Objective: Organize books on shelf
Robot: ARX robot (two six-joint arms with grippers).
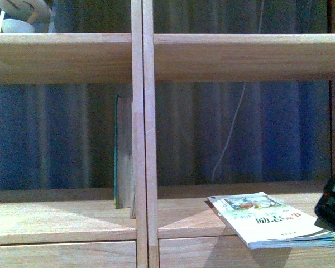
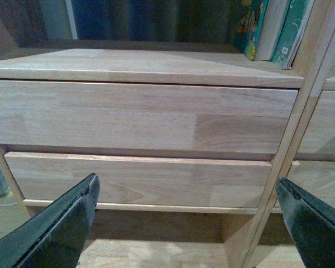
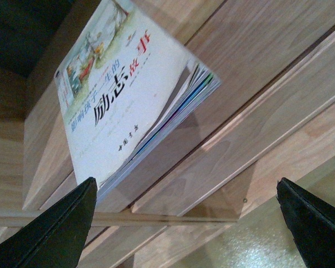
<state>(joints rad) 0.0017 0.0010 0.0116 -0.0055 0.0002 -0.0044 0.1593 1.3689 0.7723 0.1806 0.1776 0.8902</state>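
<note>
The light-wood shelf [image 1: 142, 139] fills the front view, split by its central divider. A teal-covered book [image 1: 123, 151] stands upright against the divider's left side; its lower end shows as the teal book [image 2: 268, 28] in the left wrist view. The thin paperback [image 1: 268, 219] with Chinese characters lies flat on the right-hand board, its whole near edge overhanging the front edge. My right gripper [image 1: 332, 202] is open just right of it, and in the right wrist view this gripper [image 3: 184, 229] sits below the paperback [image 3: 128, 95], apart from it. My left gripper [image 2: 187, 223] is open before the drawer fronts [image 2: 139, 117], holding nothing.
A thick upper shelf board [image 1: 240, 56] spans above both compartments. White objects [image 1: 17, 17] sit on it at the top left. A blue-grey curtain [image 1: 279, 134] and a white cable [image 1: 230, 139] hang behind the shelf. Pale floor [image 3: 257, 240] shows under the shelf.
</note>
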